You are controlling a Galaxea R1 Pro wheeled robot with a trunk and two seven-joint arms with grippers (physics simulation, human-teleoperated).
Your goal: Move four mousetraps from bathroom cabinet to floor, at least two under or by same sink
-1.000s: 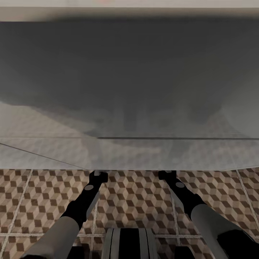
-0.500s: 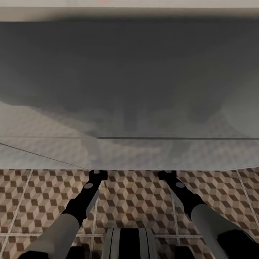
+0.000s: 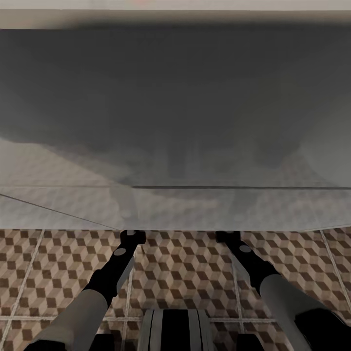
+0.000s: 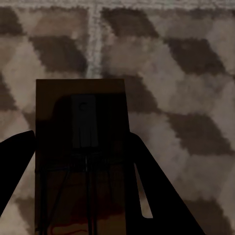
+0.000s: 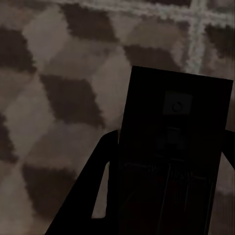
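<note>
- Mousetraps: one sits between the left gripper's [image 4: 81, 196] fingers in the left wrist view, a flat dark-brown trap [image 4: 81, 147] with its wire parts facing the camera.
- Left fingers [image 4: 14, 166] press against both long edges of that trap; closed on it, the trap's far end reaching out past the fingertips over the floor [image 4: 186, 58].
- A second trap [image 5: 171, 156] lies between the right gripper's [image 5: 166, 196] fingers in the right wrist view, darker and in shadow.
- Right fingers [image 5: 93, 181] flank this trap on both sides and clasp it; its far end juts beyond the tips toward a grout line.
- From the head view both arms reach forward and down, the left gripper [image 3: 131, 237] and right gripper [image 3: 228, 237] ending at the lower edge of a glossy white-grey surface [image 3: 175, 122], likely the sink vanity.
- Cube-patterned floor tiles [image 3: 185, 268] lie under both arms; the traps cannot be made out from here.
</note>
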